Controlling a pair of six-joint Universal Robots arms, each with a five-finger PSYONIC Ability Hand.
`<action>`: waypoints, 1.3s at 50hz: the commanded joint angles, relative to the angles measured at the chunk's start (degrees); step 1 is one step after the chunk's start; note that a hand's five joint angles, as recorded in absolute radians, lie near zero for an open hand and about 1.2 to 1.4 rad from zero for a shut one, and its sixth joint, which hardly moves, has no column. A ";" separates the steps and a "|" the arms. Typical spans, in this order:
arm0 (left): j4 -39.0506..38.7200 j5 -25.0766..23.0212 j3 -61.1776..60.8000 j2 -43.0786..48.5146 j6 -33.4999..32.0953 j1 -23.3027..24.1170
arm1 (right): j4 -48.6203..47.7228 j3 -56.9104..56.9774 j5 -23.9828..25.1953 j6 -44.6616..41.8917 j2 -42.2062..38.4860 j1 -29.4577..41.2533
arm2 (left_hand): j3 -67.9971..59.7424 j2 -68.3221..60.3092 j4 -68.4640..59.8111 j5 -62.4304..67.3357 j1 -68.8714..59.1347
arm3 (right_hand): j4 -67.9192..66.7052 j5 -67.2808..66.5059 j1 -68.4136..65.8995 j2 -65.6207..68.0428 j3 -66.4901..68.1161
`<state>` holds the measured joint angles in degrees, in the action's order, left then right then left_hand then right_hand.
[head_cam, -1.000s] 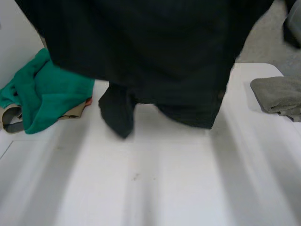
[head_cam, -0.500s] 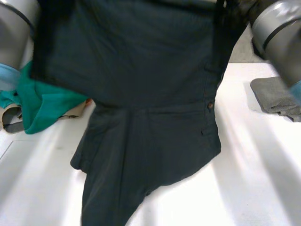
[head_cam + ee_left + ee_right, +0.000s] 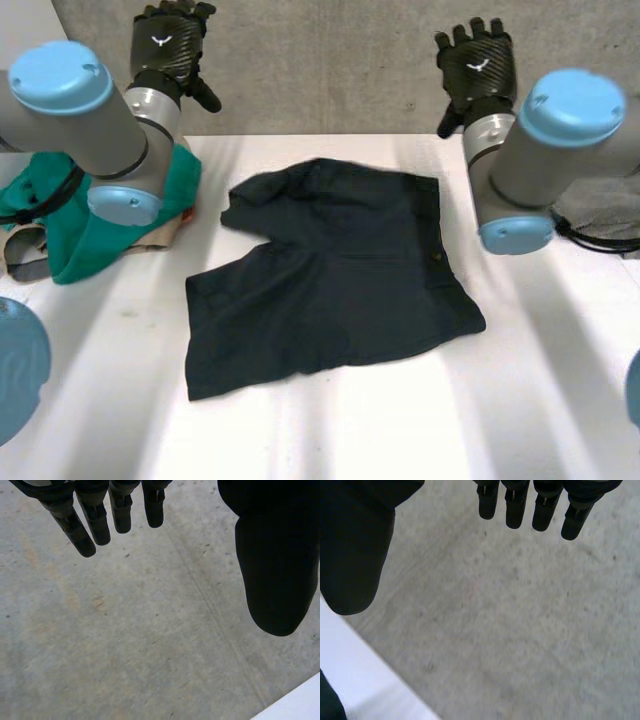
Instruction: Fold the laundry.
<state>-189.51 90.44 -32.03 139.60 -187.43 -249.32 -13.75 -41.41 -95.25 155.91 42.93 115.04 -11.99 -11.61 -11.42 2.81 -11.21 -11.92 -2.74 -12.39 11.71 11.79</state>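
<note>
Fingers straight — left hand (image 3: 168,45), right hand (image 3: 477,65) raised high.

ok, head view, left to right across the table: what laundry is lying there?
green cloth → dark shorts → grey cloth, partly behind the right arm. A beige piece lies under the green cloth, so it is left out of the order.
</note>
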 commanded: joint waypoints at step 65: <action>-14.40 1.85 -77.57 -28.23 -27.28 7.88 | -10.08 -57.11 18.71 -15.55 14.90 -6.50 | -68.01 -68.39 -68.58 67.19 -68.79 | -68.08 -67.26 -67.61 68.29 68.21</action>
<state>-204.38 92.19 -109.50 113.55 -214.74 -241.76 -24.44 -99.65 -73.68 142.15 58.43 108.36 -67.75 -68.31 -68.21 57.68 -64.18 -63.54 -52.24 -61.74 63.85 63.38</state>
